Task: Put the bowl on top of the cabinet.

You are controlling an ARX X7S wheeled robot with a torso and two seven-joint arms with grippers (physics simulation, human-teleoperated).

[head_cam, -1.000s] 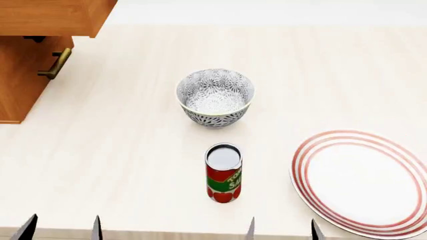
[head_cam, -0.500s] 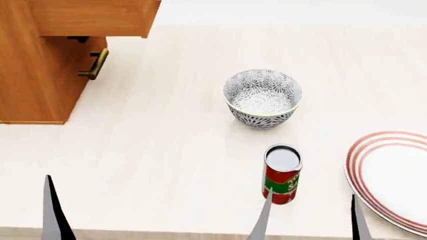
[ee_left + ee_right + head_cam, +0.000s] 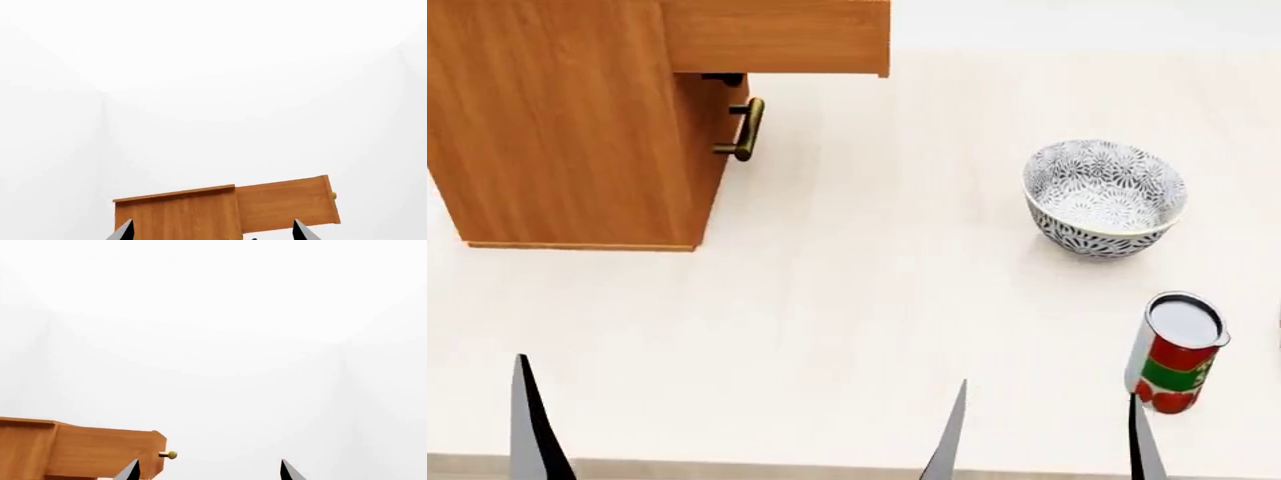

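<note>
A bare simulated room is showing: blank white walls (image 3: 213,75) are surrounding a pale wooden table (image 3: 827,320) bearing kitchenware.

Pale wood-grain bench (image 3: 827,300) fills head view, front edge at 6 o'clock. Plain white walls (image 3: 213,100) beyond, corner seam faint at 9 o'clock. Even, shadowless light.

Bowl and cabinet, well apart on my counter.

I see the bowl (image 3: 1105,198) upright and empty, white with dense grey-black floral pattern, toward the counter's right edge. The cabinet (image 3: 574,120) stands at the far left, orange-brown wood grain, its drawer (image 3: 777,38) pulled out, a brass bar handle (image 3: 745,130) on its front.
</note>
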